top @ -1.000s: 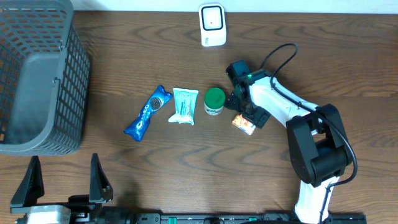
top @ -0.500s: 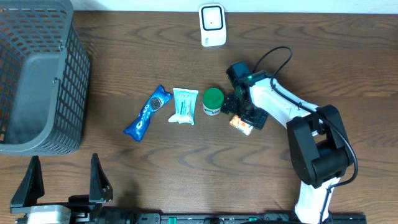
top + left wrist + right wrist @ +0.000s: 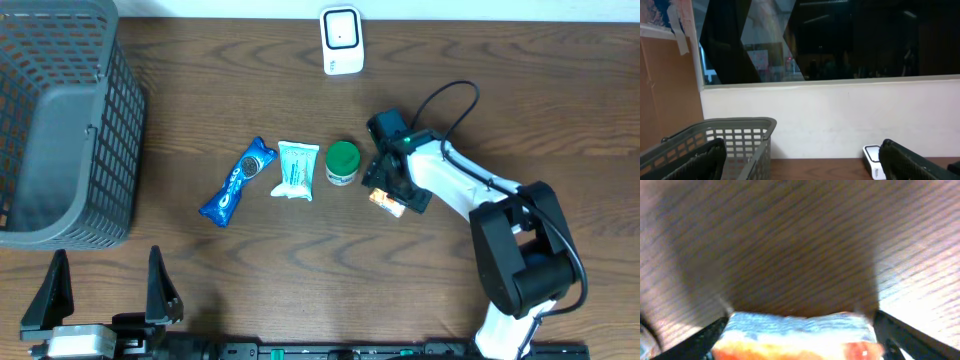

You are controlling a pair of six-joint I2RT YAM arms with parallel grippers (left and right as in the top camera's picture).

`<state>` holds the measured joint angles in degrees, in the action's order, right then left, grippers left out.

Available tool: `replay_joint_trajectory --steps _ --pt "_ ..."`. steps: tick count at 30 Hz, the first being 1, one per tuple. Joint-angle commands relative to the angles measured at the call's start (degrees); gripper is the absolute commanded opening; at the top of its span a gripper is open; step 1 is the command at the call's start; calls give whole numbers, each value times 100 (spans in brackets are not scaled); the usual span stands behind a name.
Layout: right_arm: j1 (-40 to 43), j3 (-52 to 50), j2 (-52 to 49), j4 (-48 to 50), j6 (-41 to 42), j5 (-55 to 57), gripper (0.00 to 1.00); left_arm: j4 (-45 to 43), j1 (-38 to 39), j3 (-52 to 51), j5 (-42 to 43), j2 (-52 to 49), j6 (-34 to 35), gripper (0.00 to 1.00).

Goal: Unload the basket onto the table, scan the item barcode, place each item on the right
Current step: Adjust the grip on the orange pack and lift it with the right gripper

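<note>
A small orange and white packet point(image 3: 388, 202) lies on the wooden table, right of the middle. My right gripper point(image 3: 390, 190) is down over it. In the right wrist view the packet point(image 3: 800, 335) fills the space between the two black fingers point(image 3: 710, 335) of the right gripper point(image 3: 800, 347), which stand open, close at its two ends. The white barcode scanner point(image 3: 341, 40) stands at the back edge. My left gripper point(image 3: 108, 290) is open and empty at the front left, far from the items; its wrist view catches the scanner point(image 3: 871, 161) at the lower right.
A dark mesh basket point(image 3: 125, 130) stands at the far left. In a row left of the packet lie a blue Oreo pack point(image 3: 237, 181), a white and teal pouch point(image 3: 297, 170) and a green-lidded tub point(image 3: 344, 162), the tub close beside my right gripper.
My right gripper has shifted a little and its jaws have drawn in on the packet, which has slid slightly left. The left arm has not moved.
</note>
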<state>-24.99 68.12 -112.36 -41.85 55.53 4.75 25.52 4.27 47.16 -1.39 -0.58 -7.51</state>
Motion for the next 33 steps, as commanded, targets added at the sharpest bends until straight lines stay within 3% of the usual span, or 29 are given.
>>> replay_joint_trajectory --steps 1,3,7,11,12,15,21,24,29,33 --pt "125 -981 -1104 289 168 -341 87 -9 -20 -61 94 42 -57 98" --pt "140 -984 -1104 289 166 -341 86 -9 -20 -85 94 42 -57 98" --pt "138 -984 -1104 284 164 -369 74 -9 -20 -142 94 39 -57 98" --pt "144 -977 -1102 164 33 -529 73 13 -20 -166 92 39 -57 98" --pt "144 -977 -1102 120 -52 -581 75 28 -20 -168 92 39 -57 98" --pt "144 -977 -1102 -136 -76 -684 99 83 -20 -168 92 39 -57 98" --pt "127 -1003 -1102 -372 -74 -813 99 131 -20 -168 92 39 -57 98" --pt "127 -1091 -1102 -267 -72 -918 86 138 -20 -168 92 39 -57 98" --pt "129 -1331 -1102 -50 -72 -1054 82 142 -20 -168 92 39 -57 98" --pt "133 -1443 -1102 28 -76 -1078 65 142 -20 -168 94 39 -57 98"
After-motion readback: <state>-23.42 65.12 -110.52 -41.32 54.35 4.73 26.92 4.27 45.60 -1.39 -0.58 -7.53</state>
